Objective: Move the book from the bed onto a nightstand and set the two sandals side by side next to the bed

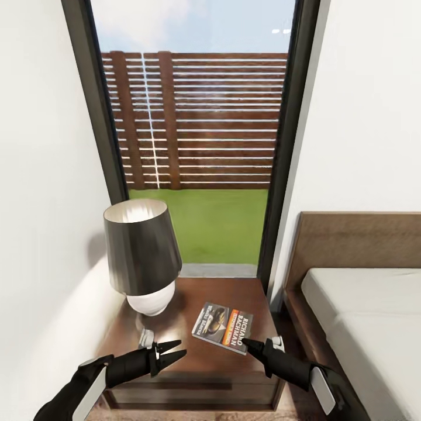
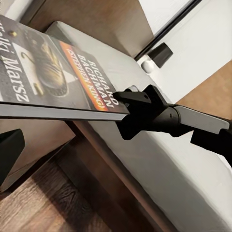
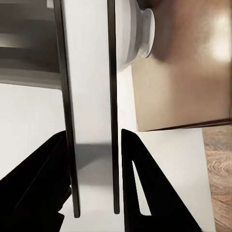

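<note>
Head view: the book sits over the glossy top of the nightstand, a corner of it pinched at the tip of the right gripper; whether it lies flat on the wood or is a touch above it, I cannot tell from here.

Why it is held so: gripping the near edge keeps the cover face-up and level, which looks to me like a set-down on the free part of the top, beside the lamp rather than against it.

Right jaws: the right wrist view shows the two dark fingers on either side of the book seen edge-on, closed onto it with its white page edge between them.

Left gripper: hovers at the nightstand's front edge, prongs wide open, nothing between them.

Left wrist view adds: the cover's "RICHARD BACHMAN" lettering from below and beside, the right gripper clamped on the book's edge, and the bed beyond.

Bed: the head view shows the pale mattress just beside the nightstand, bare where visible.

Judgement: book step nearly done; release remains, then the sandals.
</note>
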You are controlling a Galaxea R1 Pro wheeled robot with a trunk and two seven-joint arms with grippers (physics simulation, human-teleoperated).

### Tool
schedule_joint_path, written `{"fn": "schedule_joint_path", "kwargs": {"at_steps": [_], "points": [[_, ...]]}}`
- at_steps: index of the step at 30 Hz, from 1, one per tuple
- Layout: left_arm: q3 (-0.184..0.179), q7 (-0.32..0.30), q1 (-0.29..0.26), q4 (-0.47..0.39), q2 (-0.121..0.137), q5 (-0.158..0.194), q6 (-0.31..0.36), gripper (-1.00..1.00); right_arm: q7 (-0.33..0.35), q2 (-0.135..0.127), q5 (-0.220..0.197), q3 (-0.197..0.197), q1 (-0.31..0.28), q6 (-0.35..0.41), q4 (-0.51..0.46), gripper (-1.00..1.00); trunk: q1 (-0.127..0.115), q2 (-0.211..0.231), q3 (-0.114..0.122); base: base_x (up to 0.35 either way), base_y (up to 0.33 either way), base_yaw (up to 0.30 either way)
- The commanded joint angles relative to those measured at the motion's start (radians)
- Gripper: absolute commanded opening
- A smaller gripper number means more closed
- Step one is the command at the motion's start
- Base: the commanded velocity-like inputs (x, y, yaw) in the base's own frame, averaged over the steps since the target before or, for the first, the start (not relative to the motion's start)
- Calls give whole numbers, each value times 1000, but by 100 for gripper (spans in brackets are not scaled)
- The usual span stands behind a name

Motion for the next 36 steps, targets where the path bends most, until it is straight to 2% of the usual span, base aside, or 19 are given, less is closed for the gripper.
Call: {"fn": "schedule_joint_path", "kwargs": {"at_steps": [1, 12, 17, 29, 36], "points": [[-4, 0, -1, 0, 1, 10, 11, 100, 4, 1, 1, -5, -1, 5, 0, -100, 4, -8, -4, 0, 0, 0], [-6, 1, 0, 0, 0, 10, 10, 100, 4, 1, 2, -5, -1, 5, 0, -100, 46, -85, -39, 0, 0, 0], [-5, 1, -1, 1, 0, 10, 9, 100, 3, 2, 2, -5, -1, 5, 0, -100, 46, -85, -39, 14, 1, 0], [-5, 1, -1, 2, 1, 10, 9, 100, 4, 3, 2, -4, -1, 5, 0, -100, 46, -85, -39, 159, 5, 0], [-5, 1, -1, 2, 1, 10, 9, 100, 4, 3, 2, -4, -1, 5, 0, -100, 46, -85, -39, 278, 0, 0]]}}
